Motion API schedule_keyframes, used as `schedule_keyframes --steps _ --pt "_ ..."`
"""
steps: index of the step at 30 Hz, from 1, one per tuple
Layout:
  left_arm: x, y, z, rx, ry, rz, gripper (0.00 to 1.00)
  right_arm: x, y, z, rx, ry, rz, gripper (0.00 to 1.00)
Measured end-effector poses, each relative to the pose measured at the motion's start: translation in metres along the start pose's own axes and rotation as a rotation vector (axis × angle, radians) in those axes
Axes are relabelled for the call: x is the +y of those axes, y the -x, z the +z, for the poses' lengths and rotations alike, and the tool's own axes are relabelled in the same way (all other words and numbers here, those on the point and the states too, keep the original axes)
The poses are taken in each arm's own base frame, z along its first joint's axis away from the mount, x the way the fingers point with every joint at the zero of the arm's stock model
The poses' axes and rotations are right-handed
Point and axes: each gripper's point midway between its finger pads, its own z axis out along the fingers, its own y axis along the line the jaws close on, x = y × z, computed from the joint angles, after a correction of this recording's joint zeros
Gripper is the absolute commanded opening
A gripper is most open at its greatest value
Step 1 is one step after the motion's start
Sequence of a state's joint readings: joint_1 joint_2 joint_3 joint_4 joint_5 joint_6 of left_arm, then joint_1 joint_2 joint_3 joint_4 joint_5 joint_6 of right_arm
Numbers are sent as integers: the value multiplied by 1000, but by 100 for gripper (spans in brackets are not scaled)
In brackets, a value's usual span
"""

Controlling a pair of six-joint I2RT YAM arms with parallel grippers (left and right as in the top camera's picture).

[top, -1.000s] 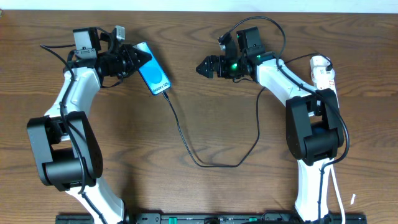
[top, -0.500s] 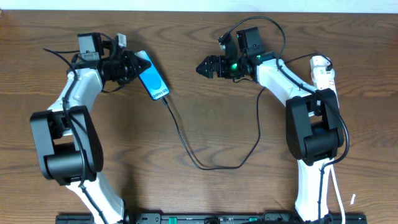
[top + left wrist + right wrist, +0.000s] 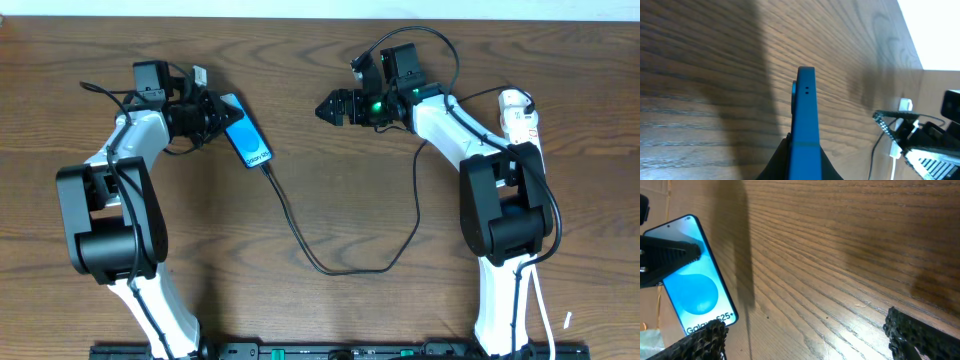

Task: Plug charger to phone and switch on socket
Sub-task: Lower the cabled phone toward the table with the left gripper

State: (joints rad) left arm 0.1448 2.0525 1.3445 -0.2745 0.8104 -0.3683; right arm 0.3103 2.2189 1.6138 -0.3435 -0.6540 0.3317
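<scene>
Left tool point(image 3: 227, 112) clenched on phone point(image 3: 250, 136), 10 o'clock on tabletop point(image 3: 340, 310). Charger point(image 3: 300, 240) tip meets phone's lower end, looks plugged. Right tool point(image 3: 322, 108) released, idle at 12 o'clock. Next, likely: reach socket point(image 3: 518, 115), 2 o'clock, press switch.

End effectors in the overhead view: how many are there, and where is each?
2. The left end effector is at upper left, shut on the phone's top end. The right end effector is at upper centre, open and empty, pointing toward the phone. None appears hidden.
</scene>
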Motion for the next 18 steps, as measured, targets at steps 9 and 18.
schedule_keyframes --steps 9,18 --pt "19 -6 12 25 30 -33 7 0 0 0 1 0 1 99" --pt "22 -9 16 39 25 -44 7 0 -1 0 3 -1 2 99"
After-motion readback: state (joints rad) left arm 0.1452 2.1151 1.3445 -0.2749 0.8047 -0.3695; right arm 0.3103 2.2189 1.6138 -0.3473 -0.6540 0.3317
